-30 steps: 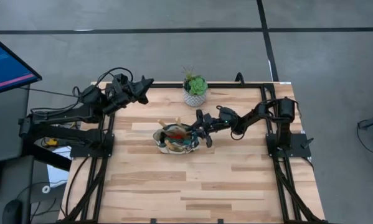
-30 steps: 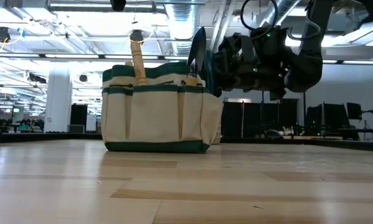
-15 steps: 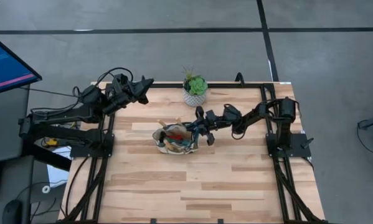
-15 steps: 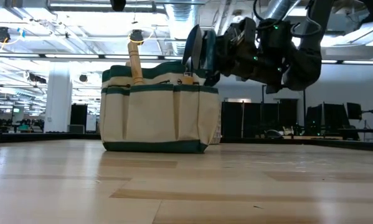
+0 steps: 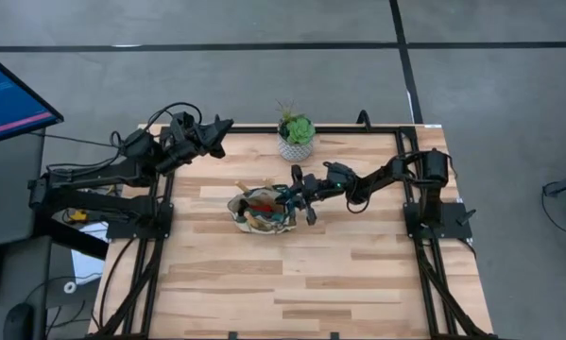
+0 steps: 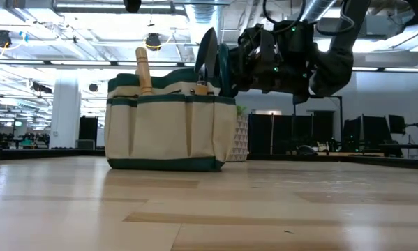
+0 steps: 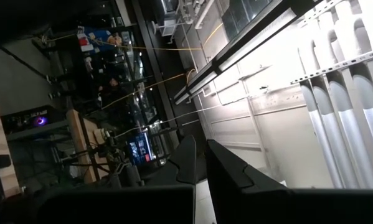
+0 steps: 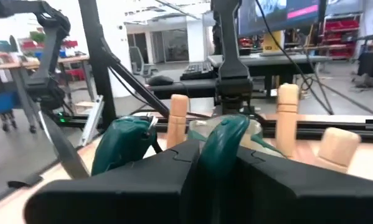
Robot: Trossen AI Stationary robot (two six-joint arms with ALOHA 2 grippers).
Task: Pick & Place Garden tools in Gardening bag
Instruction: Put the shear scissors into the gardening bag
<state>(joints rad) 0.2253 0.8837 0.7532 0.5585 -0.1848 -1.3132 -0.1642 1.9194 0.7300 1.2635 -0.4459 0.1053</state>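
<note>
The tan gardening bag with green trim (image 5: 260, 212) (image 6: 168, 124) stands on the table's middle. Wooden tool handles (image 6: 144, 70) (image 8: 288, 117) stick up out of it. My right gripper (image 5: 298, 194) (image 6: 228, 68) (image 8: 217, 155) is at the bag's right end, level with its rim. It is shut on pruning shears with dark green handles (image 8: 121, 146) (image 6: 209, 56). My left gripper (image 5: 221, 127) (image 7: 200, 163) is shut and empty, raised over the table's far left corner. My right gripper pinches one green handle of the shears (image 8: 226, 134) between its two fingers. The other handle (image 8: 121, 146) stands free beside it. The fingers come about level from the table's right side. The shears are lifted at the bag's rim; whether they touch the bag I cannot tell.
A green plant in a white pot (image 5: 296, 140) stands near the table's far edge, behind the bag; it also shows in the low view (image 6: 241, 136). A monitor (image 5: 8, 94) stands off the table's left side. Bare wood lies on the near half of the table (image 5: 301, 283).
My right gripper has carried the shears toward the table's left, against the bag's right end, and has risen a little. The whole bag has slid a short way toward the table's left edge and stays upright.
</note>
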